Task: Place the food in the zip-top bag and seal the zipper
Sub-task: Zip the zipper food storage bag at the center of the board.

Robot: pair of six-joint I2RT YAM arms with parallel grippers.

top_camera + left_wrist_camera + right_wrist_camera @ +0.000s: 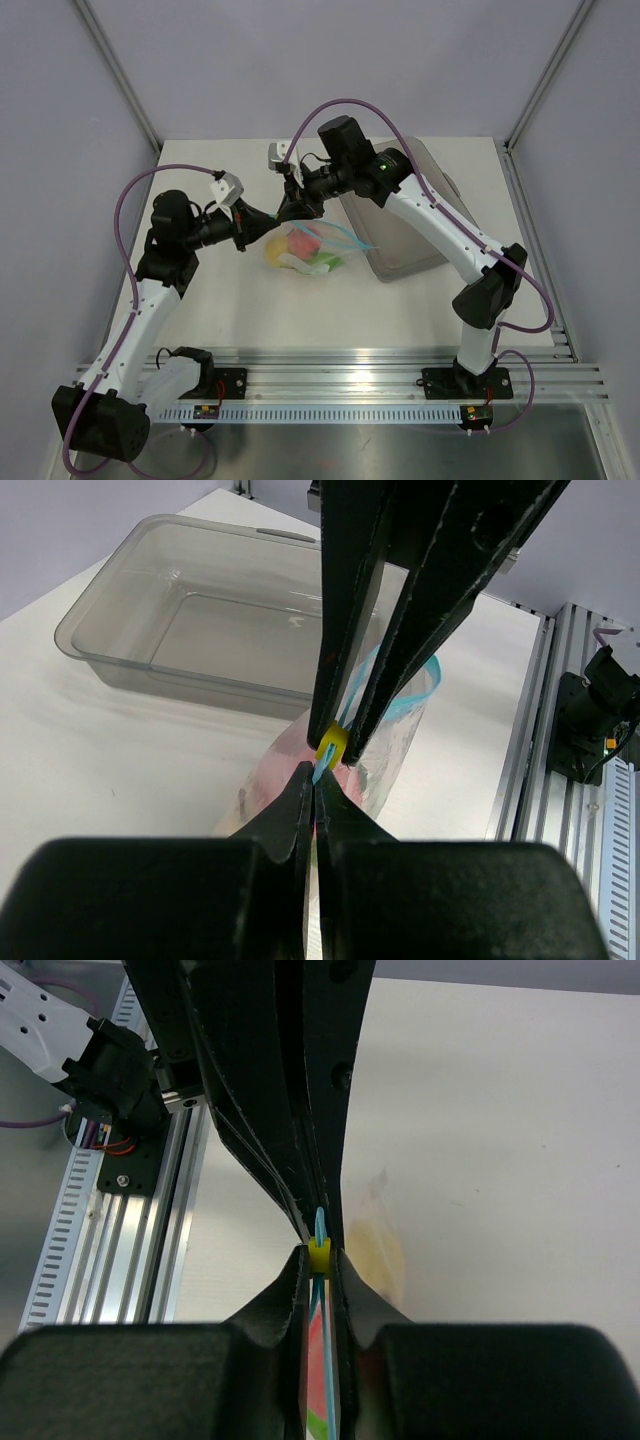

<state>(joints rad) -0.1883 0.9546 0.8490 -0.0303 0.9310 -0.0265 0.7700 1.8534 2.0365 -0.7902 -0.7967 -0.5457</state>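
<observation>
Two end effectors are being used at one spot on the zipper. The left end effector is being held shut on the end of the thin light blue strip. The right end effector is being held clamped on the small yellow slider, just beside the left fingertips. The zip-top bag is hanging from the end effectors above the middle of the white bench, close to the grey translucent tray. The food is inside it: yellow, red-pink and green pieces are being seen through the film from above, though an orange one cannot be made out. Sealing is judged to be the step in hand and hardly begun, since the blue strip beyond the slider is bowing open in a loop. For a clean seal, the left grip is best kept as a fixed anchor while the slider is drawn straight along the line of the strip, with the strip taut and kept level so the bag is not being tipped. The film is clear, glossy and crinkly, so it is likely to buckle ahead of the slider if it is left slack. The slider is a tiny hard piece that could slip from the fingertips under a sideways pull. The rounded, smooth toys are bulging the bag and spreading its mouth. The tray looks rigid and frosted, with rounded corners.
</observation>
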